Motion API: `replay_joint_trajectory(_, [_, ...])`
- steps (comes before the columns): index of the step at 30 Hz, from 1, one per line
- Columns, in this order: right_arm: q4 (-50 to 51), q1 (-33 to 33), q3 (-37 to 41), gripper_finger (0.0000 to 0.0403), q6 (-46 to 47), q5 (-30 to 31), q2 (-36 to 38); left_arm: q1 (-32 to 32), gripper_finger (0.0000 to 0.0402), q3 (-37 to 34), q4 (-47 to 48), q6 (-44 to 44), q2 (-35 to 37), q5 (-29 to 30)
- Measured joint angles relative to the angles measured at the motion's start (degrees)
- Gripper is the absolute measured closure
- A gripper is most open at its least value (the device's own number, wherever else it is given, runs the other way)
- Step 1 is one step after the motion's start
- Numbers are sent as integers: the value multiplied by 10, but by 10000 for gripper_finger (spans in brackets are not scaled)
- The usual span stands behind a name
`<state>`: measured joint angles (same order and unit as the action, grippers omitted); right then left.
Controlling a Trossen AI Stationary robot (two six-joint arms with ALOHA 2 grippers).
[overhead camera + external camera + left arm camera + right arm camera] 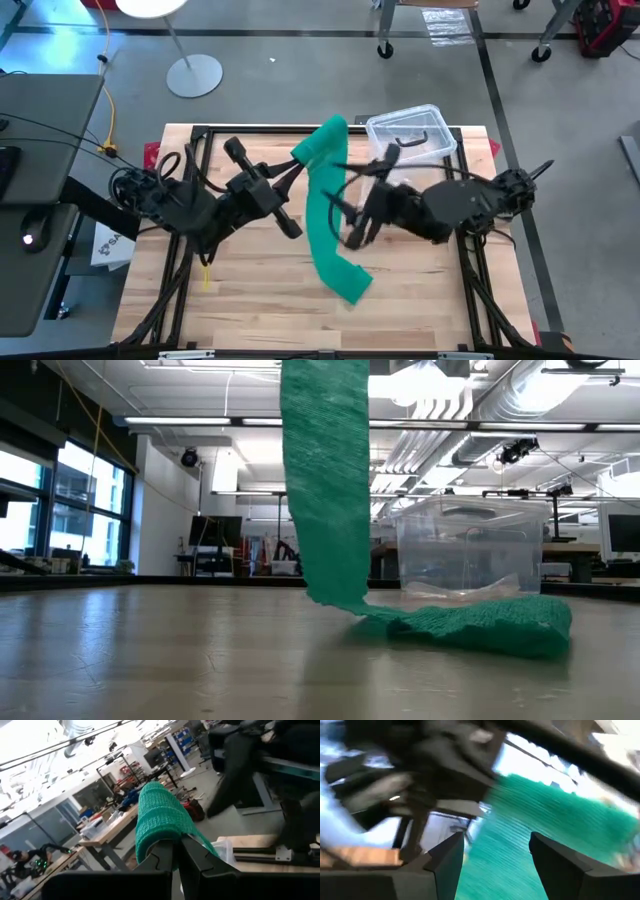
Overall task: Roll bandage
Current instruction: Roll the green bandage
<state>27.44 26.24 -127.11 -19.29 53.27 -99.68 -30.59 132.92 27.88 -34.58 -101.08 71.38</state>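
Looking straight down from the high view, we are seeing the bandage (326, 205) stretched as a long green strip from its raised top end to a folded tail lying on the wooden table (250, 290). Our left gripper (297, 163) is meeting that raised end, and our right gripper (352, 212) is reaching in beside the strip's middle. A clear plastic box (410, 132) is standing just behind.

Moving to the low view, we are watching the bandage (325, 490) hanging down to its crumpled tail. We are judging that the strip could twist or slip free here, since only one end is being held.

Turning to the left wrist view, our left gripper (176, 855) is pinching the bandage (157, 817) with fingers pressed together.

Ending at the right wrist view, our right gripper (496, 852) is spread wide, holding nothing, with the bandage (550, 820) just ahead.
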Motion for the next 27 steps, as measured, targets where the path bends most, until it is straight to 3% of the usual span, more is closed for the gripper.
replay_joint_trajectory(5, [164,-22,-1,184,232,-47,82,-12,399,0,-14,-39,0,-6])
replay_joint_trajectory(9, [248,-52,-1,184,311,-167,126,-21,399,0,-15,-51,0,-30])
replay_joint_trajectory(13, [248,-91,0,184,342,-335,140,-26,399,0,-17,-51,0,-96])
replay_joint_trajectory(18, [246,-113,5,172,359,-474,114,-26,399,0,-26,-43,0,-151])
replay_joint_trajectory(23, [243,-112,6,157,357,-560,88,-30,399,0,-50,-45,3,-154])
replay_joint_trajectory(27, [245,-105,5,156,329,-578,77,-36,399,0,-54,-45,9,-155])
